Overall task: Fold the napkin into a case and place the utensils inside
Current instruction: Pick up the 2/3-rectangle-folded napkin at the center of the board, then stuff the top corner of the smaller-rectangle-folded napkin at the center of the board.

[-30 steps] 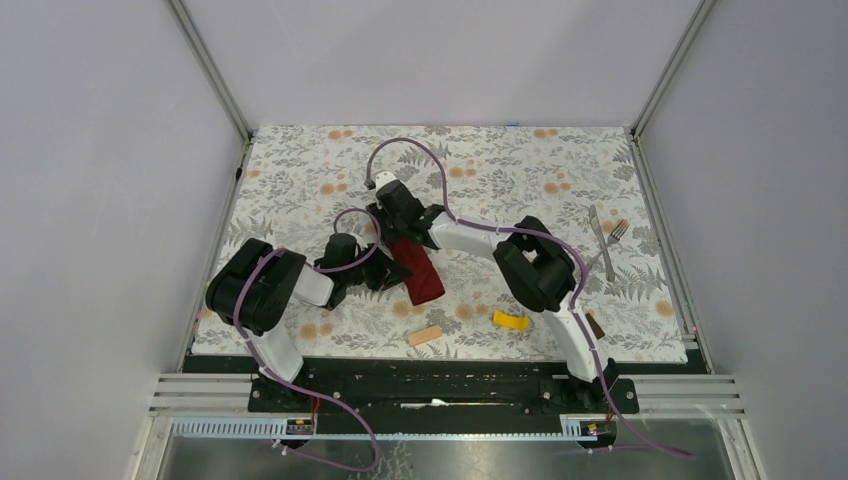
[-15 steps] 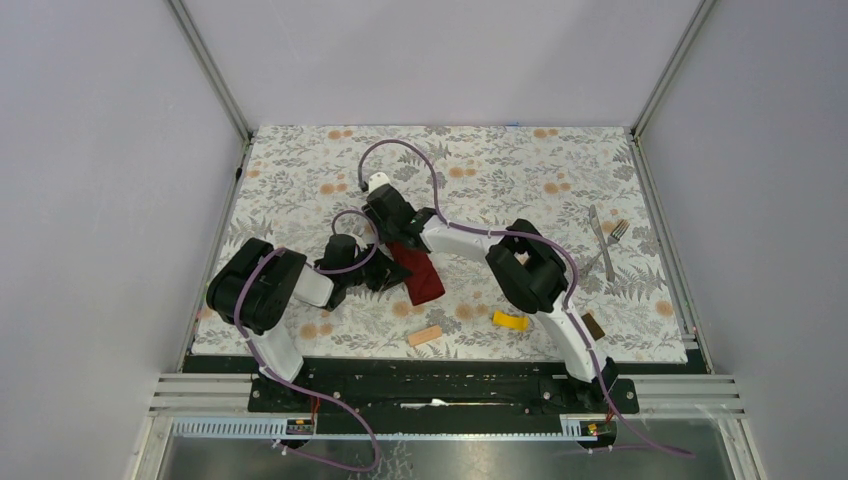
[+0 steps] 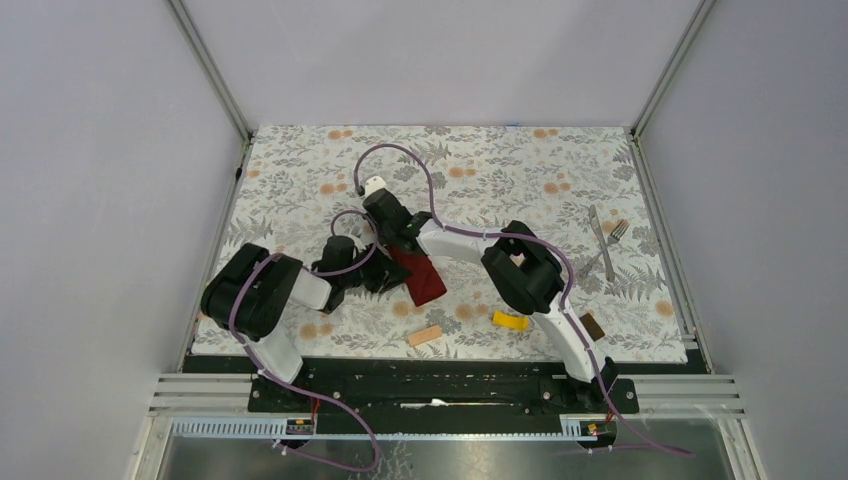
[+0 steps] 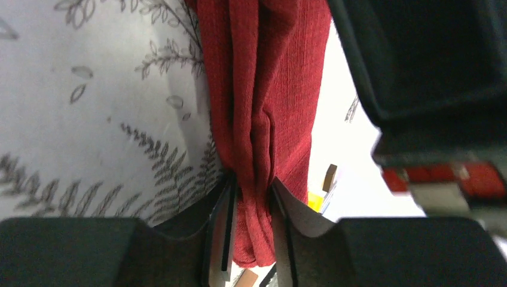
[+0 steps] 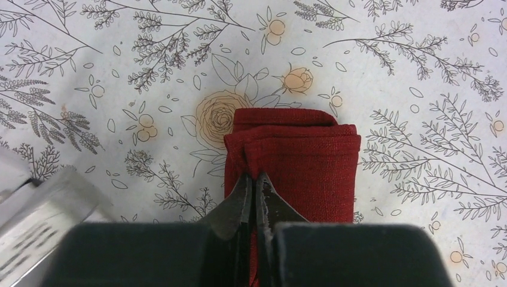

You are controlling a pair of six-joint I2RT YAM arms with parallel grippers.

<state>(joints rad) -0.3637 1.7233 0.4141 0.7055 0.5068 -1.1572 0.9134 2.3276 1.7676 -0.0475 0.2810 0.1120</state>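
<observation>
The dark red napkin (image 3: 421, 276) lies folded into a narrow strip on the floral mat, near the middle. My left gripper (image 3: 385, 277) is shut on a bunched fold of the napkin (image 4: 263, 119) at its left side. My right gripper (image 3: 397, 247) is shut on a pinch of the napkin (image 5: 299, 161) at its far end. The silver knife (image 3: 597, 231) and fork (image 3: 610, 247) lie side by side at the far right of the mat, away from both grippers.
A tan block (image 3: 425, 335) and a yellow block (image 3: 510, 321) lie near the mat's front edge. A small brown block (image 3: 593, 325) lies at the front right. Grey walls and metal rails enclose the mat on three sides.
My right gripper has shifted a little left and to the front, and has closed on the napkin's far end. The right arm's elbow has moved left. The left gripper has stayed put.
</observation>
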